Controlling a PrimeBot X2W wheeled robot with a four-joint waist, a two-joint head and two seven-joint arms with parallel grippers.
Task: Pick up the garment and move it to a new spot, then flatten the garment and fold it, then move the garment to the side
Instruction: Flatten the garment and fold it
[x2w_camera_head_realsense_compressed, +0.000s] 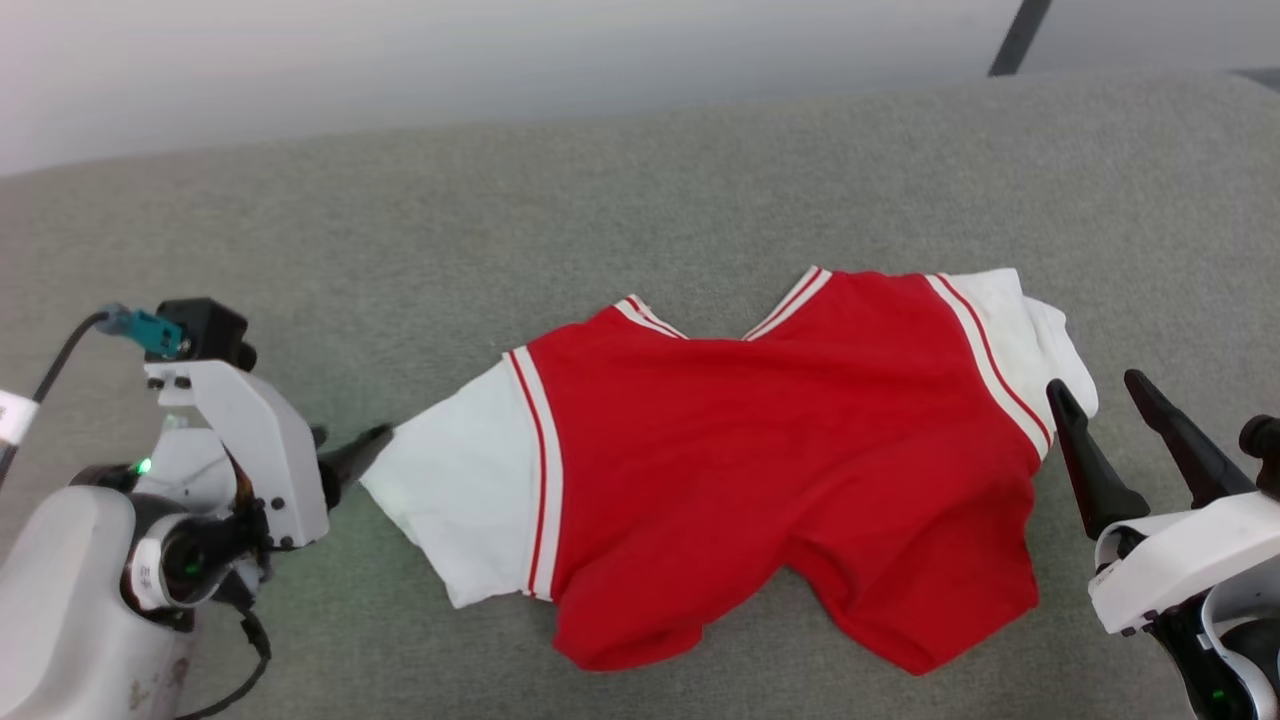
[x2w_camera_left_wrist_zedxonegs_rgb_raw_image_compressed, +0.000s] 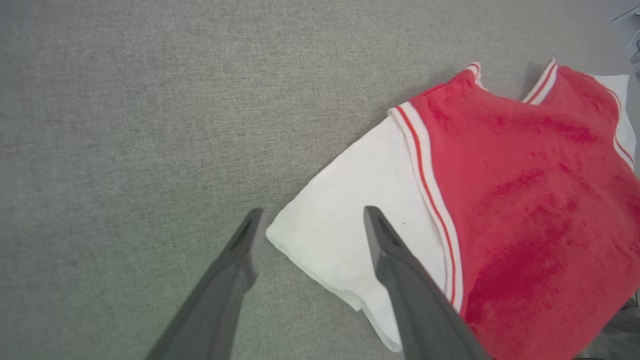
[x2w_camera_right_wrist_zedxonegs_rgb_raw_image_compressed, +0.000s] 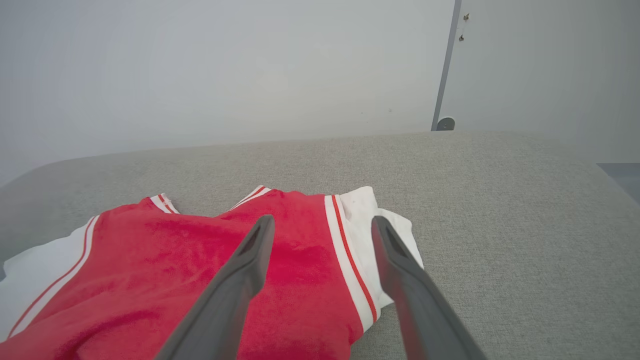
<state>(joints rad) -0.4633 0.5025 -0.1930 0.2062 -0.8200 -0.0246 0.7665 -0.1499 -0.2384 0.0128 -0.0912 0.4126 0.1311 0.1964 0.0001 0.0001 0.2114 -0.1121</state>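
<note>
Garment (x2w_camera_head_realsense_compressed: 780, 470): you have it spread on the grey cushion (x2w_camera_head_realsense_compressed: 600, 200), hem nearest, collar farthest.
Left gripper (x2w_camera_left_wrist_zedxonegs_rgb_raw_image_compressed: 312, 212): fingers apart, empty, at the left white sleeve's corner.
Right gripper (x2w_camera_right_wrist_zedxonegs_rgb_raw_image_compressed: 322, 218): fingers apart, empty, by the right sleeve.
Wall (x2w_camera_right_wrist_zedxonegs_rgb_raw_image_compressed: 200, 75): pale, behind the cushion.

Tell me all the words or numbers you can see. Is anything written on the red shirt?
No text here can be read.
The garment: the side facing up is plain red with striped trim, and no lettering shows.
A tiny dark marking on the left arm: too small and blurred to read.
</note>
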